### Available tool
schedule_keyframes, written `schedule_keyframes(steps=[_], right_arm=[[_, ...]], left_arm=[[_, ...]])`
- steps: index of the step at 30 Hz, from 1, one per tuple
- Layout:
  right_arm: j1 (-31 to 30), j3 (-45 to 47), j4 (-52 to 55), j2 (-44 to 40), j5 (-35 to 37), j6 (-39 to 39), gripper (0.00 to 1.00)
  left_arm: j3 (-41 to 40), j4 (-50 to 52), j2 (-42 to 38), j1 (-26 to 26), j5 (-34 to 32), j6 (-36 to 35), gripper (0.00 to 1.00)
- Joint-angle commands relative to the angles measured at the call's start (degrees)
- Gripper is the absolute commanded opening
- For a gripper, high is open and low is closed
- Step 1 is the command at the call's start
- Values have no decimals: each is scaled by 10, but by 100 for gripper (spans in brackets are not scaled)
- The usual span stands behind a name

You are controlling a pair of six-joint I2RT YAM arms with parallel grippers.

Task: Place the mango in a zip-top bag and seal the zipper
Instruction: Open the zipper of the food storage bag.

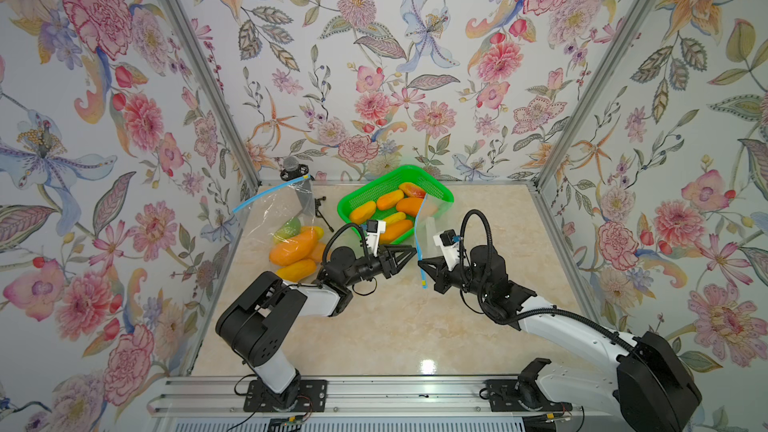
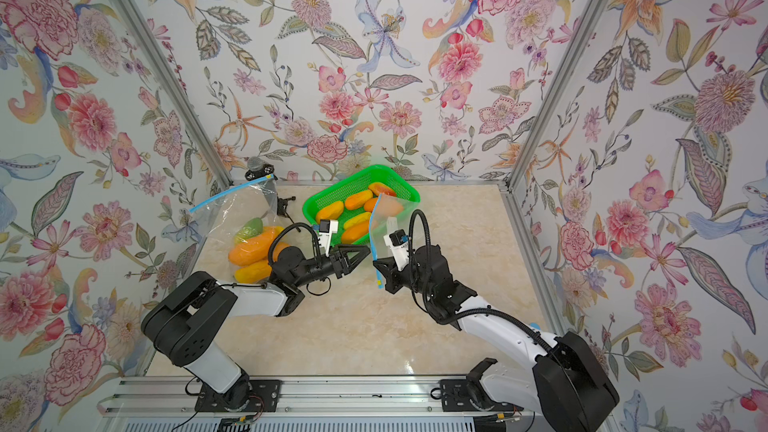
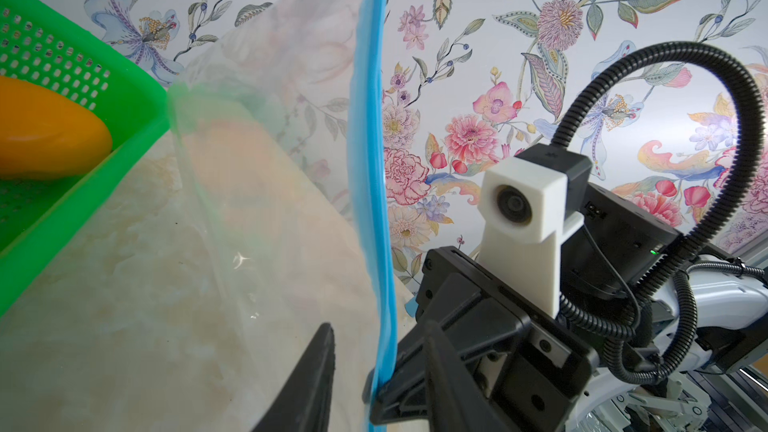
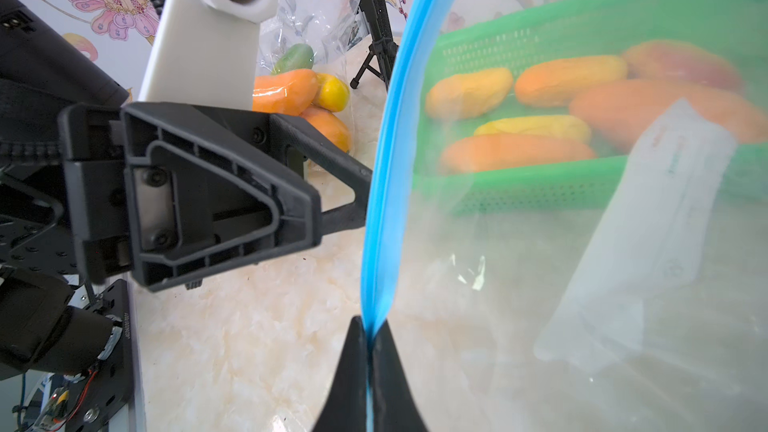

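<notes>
A clear zip-top bag (image 1: 432,218) with a blue zipper (image 1: 419,238) hangs upright in front of the green basket (image 1: 440,189). My right gripper (image 1: 420,263) is shut on the zipper's lower end; the right wrist view shows the strip pinched between its tips (image 4: 369,322). My left gripper (image 1: 413,250) is open just beside it. In the left wrist view the zipper (image 3: 370,160) runs between its spread fingers (image 3: 320,367). Several orange and yellow mangoes (image 1: 388,199) lie in the basket, seen blurred through the bag (image 4: 582,284). I cannot tell whether any mango is inside this bag.
A second clear bag (image 1: 282,209) holding several mangoes (image 1: 293,249) lies at the left wall. A microphone (image 1: 291,166) on a small black tripod (image 1: 322,205) stands at the back left. Bare marble tabletop (image 1: 395,326) lies toward the front rail.
</notes>
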State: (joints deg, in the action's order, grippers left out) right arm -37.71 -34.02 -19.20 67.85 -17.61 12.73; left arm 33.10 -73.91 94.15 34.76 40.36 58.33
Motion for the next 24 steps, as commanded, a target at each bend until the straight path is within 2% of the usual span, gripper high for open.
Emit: schedule_keyframes(steps=[1,6,12,14,18,19,20,24], right_arm=[[3,-2,-25,-4,-6,9,0],[3,-5,-29,-3,-11,10,0],[2,-5,-29,-5,-14,8,0],[2,-4,-29,-4,-16,8,0],[2,-3,-30,-3,-16,9,0],[3,-3,-30,-2,-16,8,0],[2,-4,-30,-3,-16,8,0],[2,-3,-33,0,-15,8,0]], left_arm=[[-12,-30,-25,8,9,-14,38],[17,18,-14,20,10,-43,39],[37,27,10,23,6,-49,33],[43,29,16,22,6,-48,24],[48,26,24,22,3,-46,19],[47,26,24,22,2,-45,5],[47,26,25,23,-2,-43,0],[44,22,24,22,-5,-39,0]])
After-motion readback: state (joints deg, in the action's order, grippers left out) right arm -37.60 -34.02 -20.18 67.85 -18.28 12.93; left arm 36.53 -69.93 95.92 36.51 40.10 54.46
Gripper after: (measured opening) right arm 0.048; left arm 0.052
